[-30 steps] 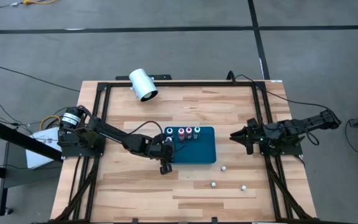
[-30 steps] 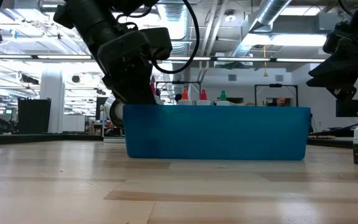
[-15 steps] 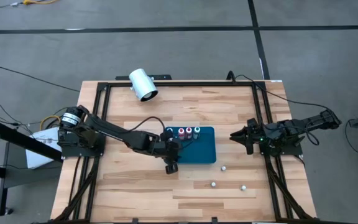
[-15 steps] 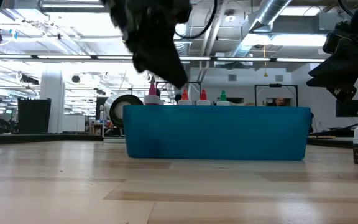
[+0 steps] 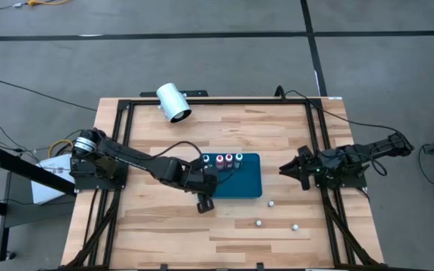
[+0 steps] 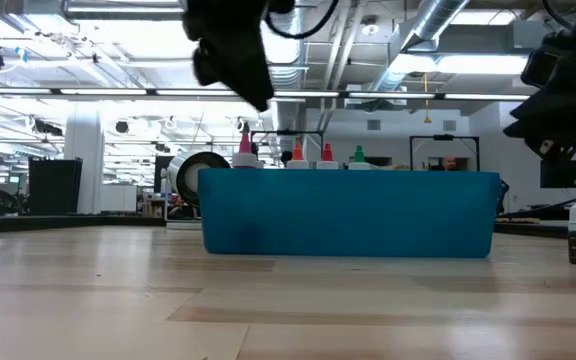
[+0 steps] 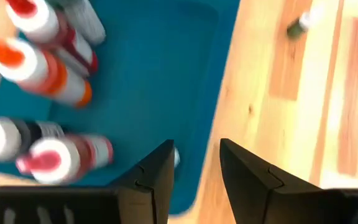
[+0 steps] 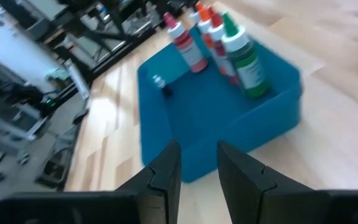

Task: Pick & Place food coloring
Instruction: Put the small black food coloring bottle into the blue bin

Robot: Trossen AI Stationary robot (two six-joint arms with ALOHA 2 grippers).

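Teal tray [image 5: 247, 181] at tabletop [image 5: 164, 233] centre. Four food coloring bottles [image 5: 229, 159] stand in a row along the tray's 12 o'clock wall. Three more bottles [image 5: 272, 203] lie loose on the wood toward 5 o'clock of the tray, apart from one another. Left gripper [image 5: 204, 202] hangs over the tray's 8 o'clock corner, jaws narrow, nothing between them. Right gripper [image 5: 285, 167] waits at 3 o'clock of the tray, jaws narrow, empty. White cylinder [image 5: 173, 102] lies at the 11 o'clock edge
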